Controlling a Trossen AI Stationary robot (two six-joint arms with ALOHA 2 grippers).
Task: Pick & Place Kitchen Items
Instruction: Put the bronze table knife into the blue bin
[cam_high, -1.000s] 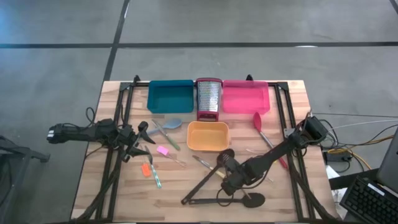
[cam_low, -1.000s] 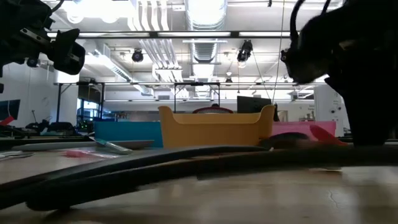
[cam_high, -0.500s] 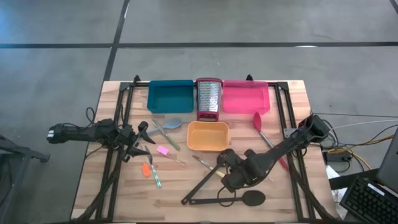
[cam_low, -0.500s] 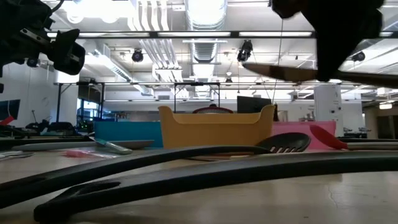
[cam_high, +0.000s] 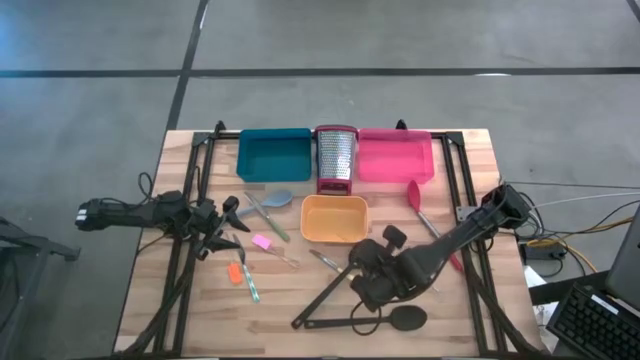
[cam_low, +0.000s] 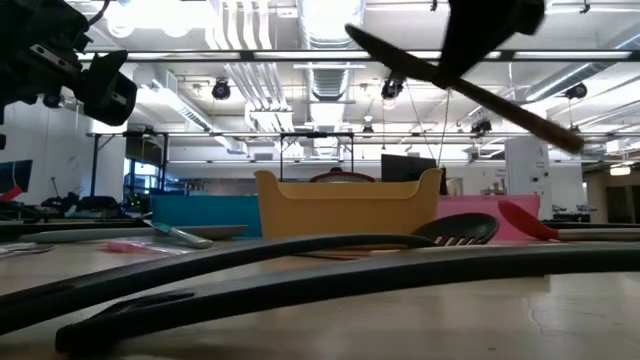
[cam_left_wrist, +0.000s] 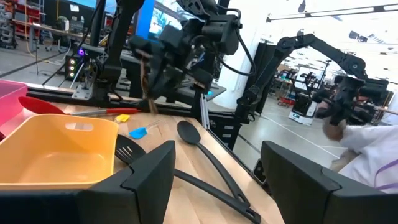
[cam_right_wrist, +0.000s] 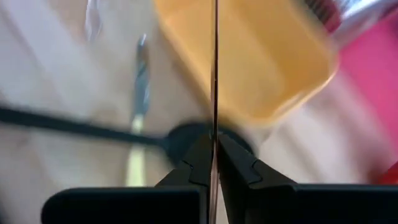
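- My right hand (cam_high: 372, 283) pinches a thin stick-like tool (cam_right_wrist: 214, 87), lifted above the counter (cam_high: 290, 290) near the orange tray (cam_high: 334, 218).
- My left hand (cam_high: 228, 226) hangs open by the grey-blue spoon (cam_high: 281, 199).

Grey concrete floor (cam_high: 420, 35), marked by dark seam lines, surrounds the wooden counter (cam_high: 160, 300). Overhead, white ducting (cam_low: 330, 20) and strip lights run across the ceiling. A person's white sleeve (cam_left_wrist: 373, 146) shows at the near side.
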